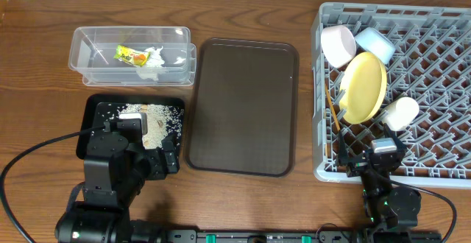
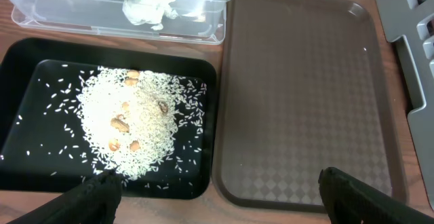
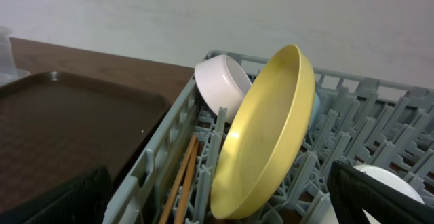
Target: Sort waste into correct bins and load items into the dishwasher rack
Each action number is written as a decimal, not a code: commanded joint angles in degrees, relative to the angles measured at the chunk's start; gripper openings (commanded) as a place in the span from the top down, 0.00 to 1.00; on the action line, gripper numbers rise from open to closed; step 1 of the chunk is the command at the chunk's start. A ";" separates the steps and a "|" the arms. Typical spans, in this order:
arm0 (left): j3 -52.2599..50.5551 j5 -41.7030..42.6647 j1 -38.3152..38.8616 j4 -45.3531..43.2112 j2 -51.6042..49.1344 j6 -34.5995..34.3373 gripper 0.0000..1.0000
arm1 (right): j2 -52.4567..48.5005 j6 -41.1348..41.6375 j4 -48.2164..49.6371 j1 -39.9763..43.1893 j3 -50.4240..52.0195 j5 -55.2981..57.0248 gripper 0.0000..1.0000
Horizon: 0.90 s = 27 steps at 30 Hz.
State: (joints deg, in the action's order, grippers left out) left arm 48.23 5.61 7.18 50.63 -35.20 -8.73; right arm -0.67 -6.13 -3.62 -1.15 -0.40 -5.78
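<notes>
Rice grains (image 2: 135,125) lie heaped in the black tray (image 2: 20,68). The snack wrapper (image 1: 129,52) and tissue (image 1: 152,59) sit in the clear tub (image 1: 88,51) behind it. The yellow plate (image 1: 363,87), white bowl (image 1: 338,44), blue bowl (image 1: 375,43), cup (image 1: 401,113) and chopsticks (image 1: 331,107) are in the grey rack (image 1: 434,162). The left gripper (image 2: 224,187) hovers over the black tray's near side, spread wide and empty. The right gripper (image 3: 224,197) hangs at the rack's near edge, also spread and empty.

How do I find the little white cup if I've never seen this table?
Look at the big grey rack on the right. A yellow plate stands on edge inside. The white cup lies just right of it, and is smaller than the white bowl.
</notes>
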 commanded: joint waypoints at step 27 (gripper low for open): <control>-12.09 -3.52 -2.86 -10.10 13.51 1.46 0.04 | 0.39 -0.59 -0.22 -0.44 0.09 -0.02 0.01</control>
State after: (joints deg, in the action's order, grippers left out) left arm 40.93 3.84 5.56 42.65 -25.58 -8.47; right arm -0.67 -6.15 -3.62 -1.15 -0.40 -5.78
